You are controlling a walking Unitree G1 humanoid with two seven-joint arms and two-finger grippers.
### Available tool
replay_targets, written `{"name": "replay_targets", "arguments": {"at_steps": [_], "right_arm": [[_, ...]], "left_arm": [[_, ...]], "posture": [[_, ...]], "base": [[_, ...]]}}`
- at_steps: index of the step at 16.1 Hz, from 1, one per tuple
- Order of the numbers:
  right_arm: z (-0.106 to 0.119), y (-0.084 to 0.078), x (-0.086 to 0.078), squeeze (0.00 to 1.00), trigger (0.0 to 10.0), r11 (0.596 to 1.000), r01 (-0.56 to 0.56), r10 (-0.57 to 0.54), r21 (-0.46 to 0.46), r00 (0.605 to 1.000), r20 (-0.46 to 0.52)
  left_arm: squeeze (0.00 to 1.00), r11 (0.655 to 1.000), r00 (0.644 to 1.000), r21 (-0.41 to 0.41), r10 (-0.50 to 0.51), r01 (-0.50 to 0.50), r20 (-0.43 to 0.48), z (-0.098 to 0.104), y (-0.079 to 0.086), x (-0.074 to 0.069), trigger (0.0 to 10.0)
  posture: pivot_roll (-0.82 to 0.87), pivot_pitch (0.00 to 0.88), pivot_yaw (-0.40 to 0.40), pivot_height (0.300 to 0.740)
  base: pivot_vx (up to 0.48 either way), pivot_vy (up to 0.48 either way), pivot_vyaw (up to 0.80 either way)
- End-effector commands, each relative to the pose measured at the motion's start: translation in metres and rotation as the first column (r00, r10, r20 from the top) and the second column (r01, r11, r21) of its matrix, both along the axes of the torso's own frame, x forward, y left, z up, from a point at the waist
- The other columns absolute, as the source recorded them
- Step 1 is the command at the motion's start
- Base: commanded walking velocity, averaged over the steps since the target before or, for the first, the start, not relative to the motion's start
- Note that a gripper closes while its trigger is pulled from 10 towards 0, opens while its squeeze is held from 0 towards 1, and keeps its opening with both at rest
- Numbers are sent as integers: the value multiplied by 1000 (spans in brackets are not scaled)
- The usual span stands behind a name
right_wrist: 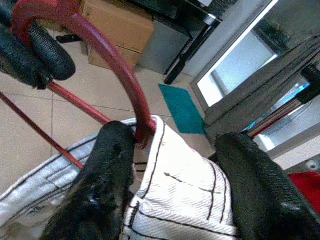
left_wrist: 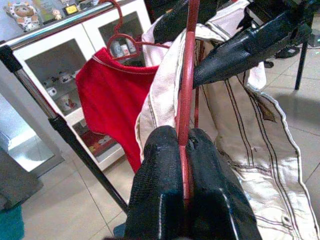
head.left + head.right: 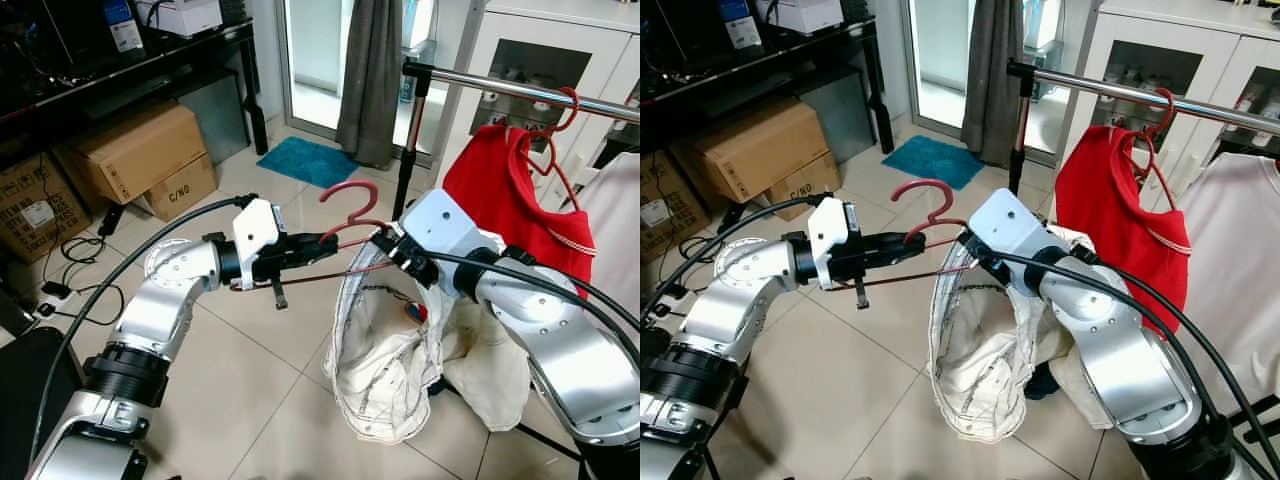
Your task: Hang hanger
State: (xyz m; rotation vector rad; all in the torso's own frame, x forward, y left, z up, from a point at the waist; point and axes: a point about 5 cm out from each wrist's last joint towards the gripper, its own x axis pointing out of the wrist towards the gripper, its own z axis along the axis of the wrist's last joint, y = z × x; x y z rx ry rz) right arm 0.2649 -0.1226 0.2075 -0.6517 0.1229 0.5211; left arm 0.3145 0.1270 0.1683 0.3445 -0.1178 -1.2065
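Gripping the red hanger (image 3: 350, 215) from both sides, the two arms hold it up in the air in front of the robot, well above the tiled floor (image 3: 250, 370); the left gripper (image 3: 300, 247) comes in from the robot's left with its black fingers (image 2: 165, 190) pinched tight on the hanger's thin red rod, and the left wrist view shows that rod squeezed right in the seam between the two pads; the right gripper (image 3: 385, 243) meets it from the other side at the right shoulder of the hanger, where the rod curves round; in the right wrist view its fingers (image 1: 107, 165) stand fairly wide, one pressed against the curved red rod and the white cloth, the other on the far side of the cloth, so they straddle the hanger's shoulder and the garment's collar together.

Draped on that hanger is a white garment (image 3: 385, 370) with dark stitch lines, sagging down in a loose loop below the two grippers; behind and to the right runs a chrome clothes rail (image 3: 520, 92) on a black upright, well above the held hanger's hook and apart from it; a red garment (image 3: 510, 200) already hangs from that rail on its own red hanger, and a pale shirt (image 3: 615, 220) hangs beside it; cardboard boxes (image 3: 140, 150) sit under a dark counter (image 3: 130, 70) on the left, with a teal mat (image 3: 310, 160) by the grey curtain (image 3: 370, 80).
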Motion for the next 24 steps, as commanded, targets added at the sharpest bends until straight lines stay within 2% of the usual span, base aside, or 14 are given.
{"name": "replay_targets", "arguments": {"at_steps": [1, 4, 9, 16, 17, 19, 20, 22, 23, 24], "right_arm": [[2, -9, 3, 0, 0, 998, 60, -59, -34, 998, 29], [1, -9, 3, 0, 0, 997, 56, -55, -44, 998, 25], [-3, -16, 2, 0, 0, 995, -13, 12, -95, 1000, -8], [-2, -16, -3, 0, 0, 992, -116, 114, -39, 992, -58], [-3, -13, -6, 0, 0, 989, -148, 149, 14, 985, -86], [0, -6, -11, 0, 0, 970, -204, 220, 130, 967, -126], [1, -5, -13, 0, 0, 962, -224, 246, 156, 959, -138], [2, 0, -19, 0, 0, 917, -294, 346, 269, 922, -171], [3, 1, -20, 0, 0, 907, -301, 361, 295, 917, -172], [5, 3, -24, 0, 0, 877, -326, 403, 352, 898, -173]], "left_arm": [[0, 999, 995, -53, 14, -9, 95, 22, 4, 4, 0], [0, 999, 995, -50, 23, -19, 98, 22, 6, 6, 0], [0, 999, 993, -15, 49, -48, 104, 24, 22, 7, 0], [0, 998, 994, 50, 39, -45, 100, 27, 42, 7, 0], [0, 996, 997, 93, -2, -6, 79, 25, 46, 4, 0], [0, 986, 999, 167, -10, 2, 43, 20, 58, 4, 0], [0, 982, 999, 191, -1, -6, 39, 19, 61, 5, 0], [0, 969, 998, 243, 46, -52, 32, 18, 75, 10, 0], [0, 968, 998, 246, 51, -57, 32, 18, 77, 11, 0], [0, 966, 998, 251, 59, -64, 30, 18, 81, 11, 0]], "posture": [[-184, 0, 61, 740], [-191, 0, 59, 740], [-182, 0, 54, 740], [-180, 0, 57, 740], [-180, 0, 57, 740], [-179, 0, 58, 740], [-179, 0, 59, 740], [-178, 0, 60, 740], [-178, 0, 60, 740], [-178, 0, 60, 740]], "base": [[0, 0, 0], [0, 0, 0], [0, 0, 0], [0, 0, 0], [0, 0, 0], [0, 0, 0], [0, 0, 0], [0, 0, 0], [0, 0, 0], [0, 0, 0]]}}
